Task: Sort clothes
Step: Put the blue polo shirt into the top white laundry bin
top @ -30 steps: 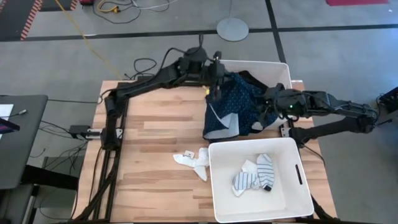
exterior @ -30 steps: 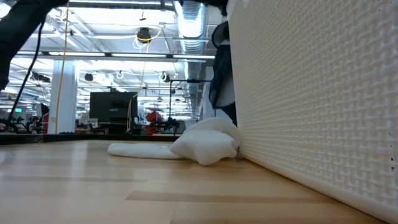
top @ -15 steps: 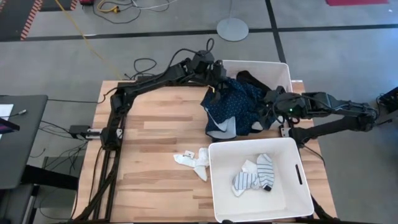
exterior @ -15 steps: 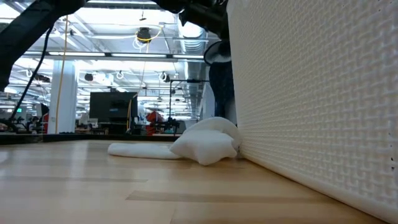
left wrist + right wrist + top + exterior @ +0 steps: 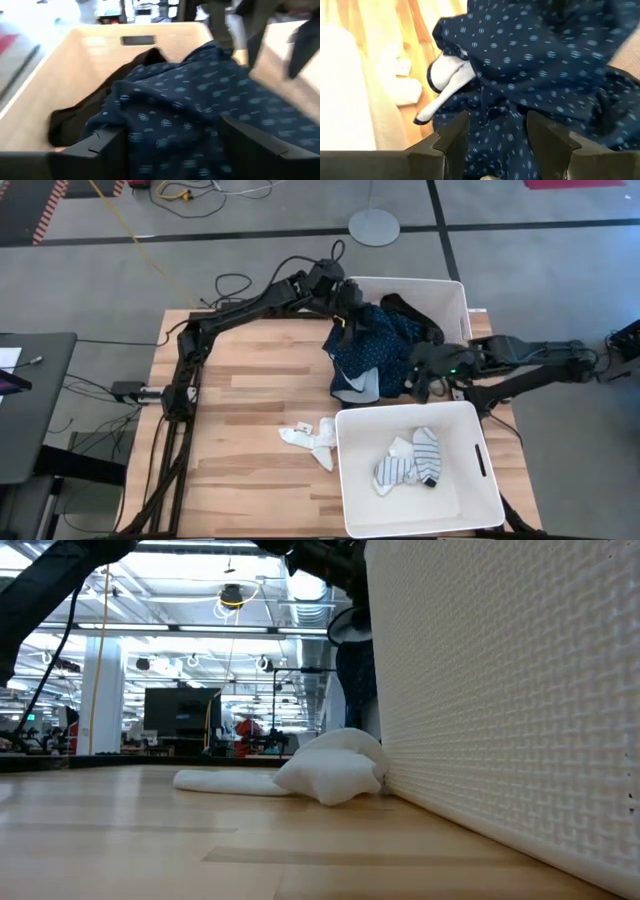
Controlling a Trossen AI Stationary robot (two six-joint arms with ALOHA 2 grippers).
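Navy dotted garment lying loose between two open grippers over the far bin's near edge.

Left gripper (image 5: 343, 320): fingers spread wide in its wrist view, cloth bunched between them but not pinched. Right gripper (image 5: 418, 376): fingers parted, poised at the cloth's lower folds, seemingly to gather the trailing part. Navy dotted garment (image 5: 372, 350): soft woven fabric, small pale dots, pale lining at its hem, draped half in the far white bin (image 5: 450, 292) and half onto the wooden table (image 5: 250, 370), apparently on its way in. Black garment (image 5: 70, 117): limp, dark, lying inside that bin. White socks (image 5: 310, 437): crumpled on the table beside the near bin (image 5: 345, 470), which is rigid textured plastic and holds striped socks (image 5: 412, 460).
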